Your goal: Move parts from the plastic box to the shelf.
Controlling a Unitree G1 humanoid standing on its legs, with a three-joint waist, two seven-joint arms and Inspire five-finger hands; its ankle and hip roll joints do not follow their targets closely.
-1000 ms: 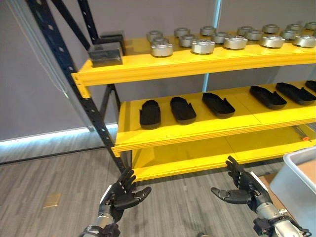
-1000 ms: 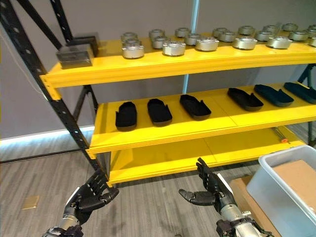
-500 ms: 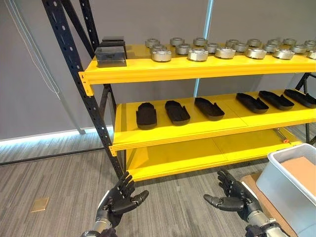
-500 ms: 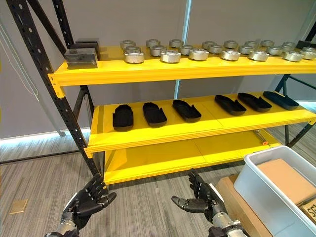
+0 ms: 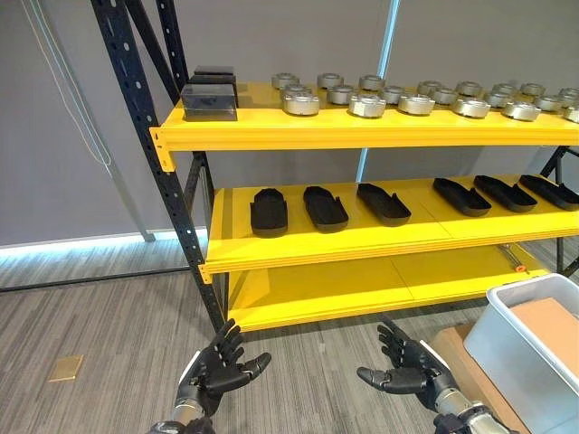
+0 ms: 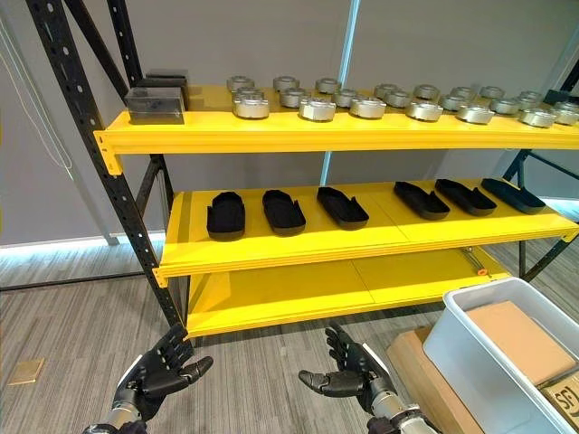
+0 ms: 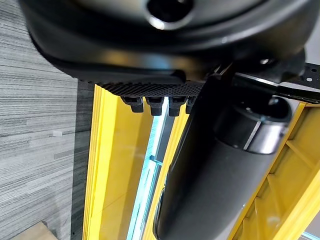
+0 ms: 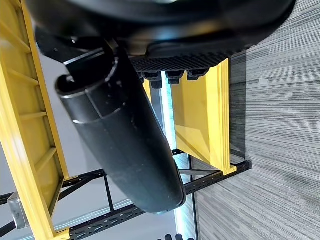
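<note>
Shelf [image 5: 362, 136] of yellow boards on a dark upright frame runs its long axis across the scene, standing on the grey wood-grain floor [image 5: 99, 334] against a grey wall, with three yellow levels stacked one over another. Along the shelf's top level sit three rows of round silver metal parts [image 5: 366, 107], squat and disc-like, spread from near the middle out toward the robot's right end; at the left end of that same level, just beside the dark upright, lie dark rectangular blocks [image 5: 210, 101] set one behind another. On the shelf's middle level lie black elongated trays [image 5: 325, 207], shaped rather like shoe soles, each with its long axis pointing from the front edge back toward the wall, set side by side and apart from one another. The shelf's lowest level shows bare yellow board. In front of the shelf's right end, on the floor, stands the plastic box [image 6: 452, 339], pale grey-white with a thick rim, holding a flat brown cardboard piece [image 6: 520, 330] inside; a brown cardboard sheet [image 6: 425, 371] lies under or just beside it. Below the shelf's front edge, over the floor, the left hand [image 5: 220, 371] is held out with fingers spread and straight, holding nothing. Right hand [image 5: 407, 369] is likewise spread wide and empty, between the shelf and the plastic box, near the box's corner.
</note>
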